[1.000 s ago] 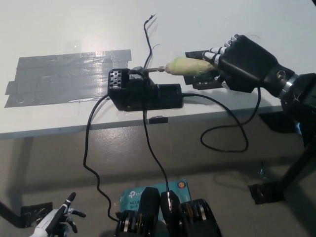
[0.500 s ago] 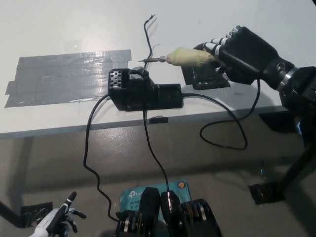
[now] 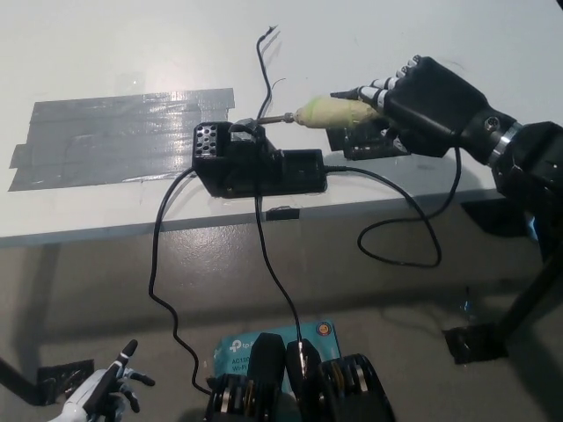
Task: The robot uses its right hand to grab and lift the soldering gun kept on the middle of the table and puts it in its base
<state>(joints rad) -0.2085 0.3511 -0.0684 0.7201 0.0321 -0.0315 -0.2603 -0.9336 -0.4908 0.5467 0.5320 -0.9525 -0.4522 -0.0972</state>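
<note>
At table's right, right hand (image 3: 431, 105) clamped on iron (image 3: 334, 113); lowered since half a second before, tip now at base (image 3: 255, 163) holder. Likely near insertion. Left hand (image 3: 101, 391) low, idle, fingers apart.

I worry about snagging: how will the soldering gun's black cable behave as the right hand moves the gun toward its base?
The cable looks thin and floppy, drooping in a loop off the table edge, so it should trail along. The right hand holds the soldering gun; the hanging loop may tug lightly, or catch on the base.
</note>
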